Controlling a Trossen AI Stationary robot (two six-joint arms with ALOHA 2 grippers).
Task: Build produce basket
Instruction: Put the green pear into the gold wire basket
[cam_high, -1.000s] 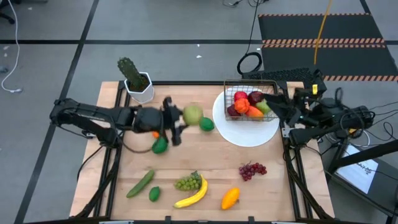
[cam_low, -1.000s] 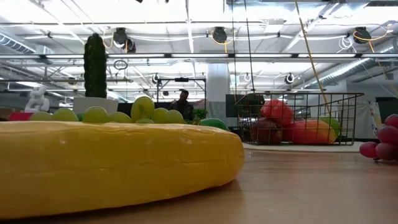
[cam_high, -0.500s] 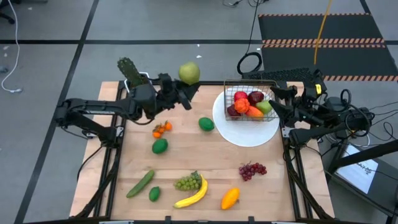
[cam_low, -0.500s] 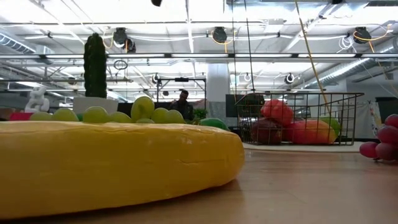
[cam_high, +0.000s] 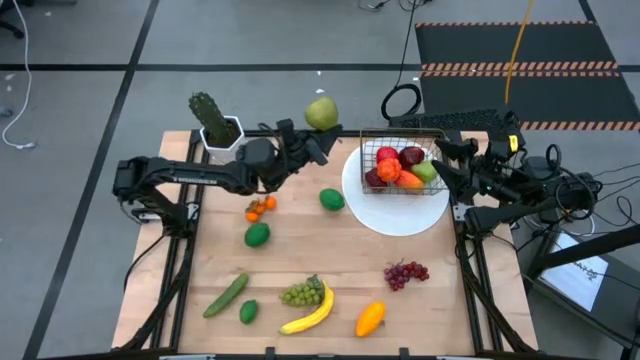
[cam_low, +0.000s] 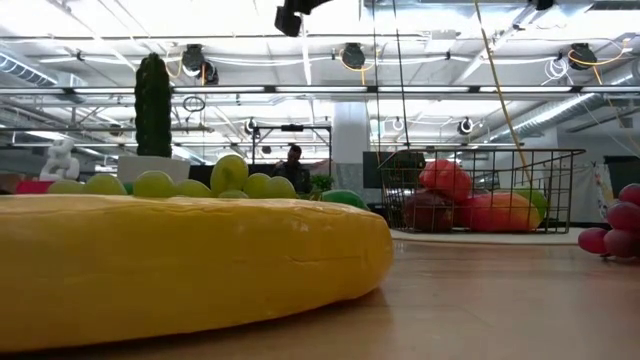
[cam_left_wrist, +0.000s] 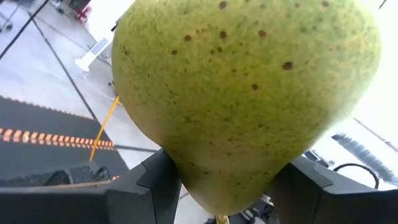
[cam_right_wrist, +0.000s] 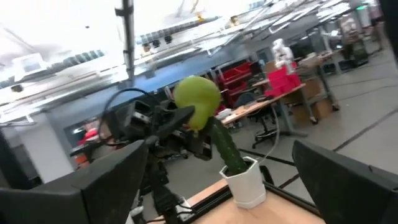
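A wooden worktop seen from above, with two dark robot arms reaching in from either side. The left claw is raised near the far edge of the worktop, clamped on a green speckled pear, which it holds up just left of the basket; in the left wrist view the pear fills nearly the whole picture, with a dark finger on each side of it. The wire basket sits on a white round plate at the far right of the worktop, and holds red apples, an orange fruit and a green fruit. The right claw is held high above the worktop, seen from above just beside the basket's right edge, its fingers spread wide apart and holding nothing. A potted cactus in a white pot stands at the far left corner. Loose produce lies across the worktop: a green lime near the plate, small orange fruits, another green lime, a cucumber, a small lime, green grapes touching a yellow banana, an orange-yellow mango, and purple grapes. In the low view the banana looms large in front, with the basket behind to the right. The right wrist view shows the pear held up above the cactus.
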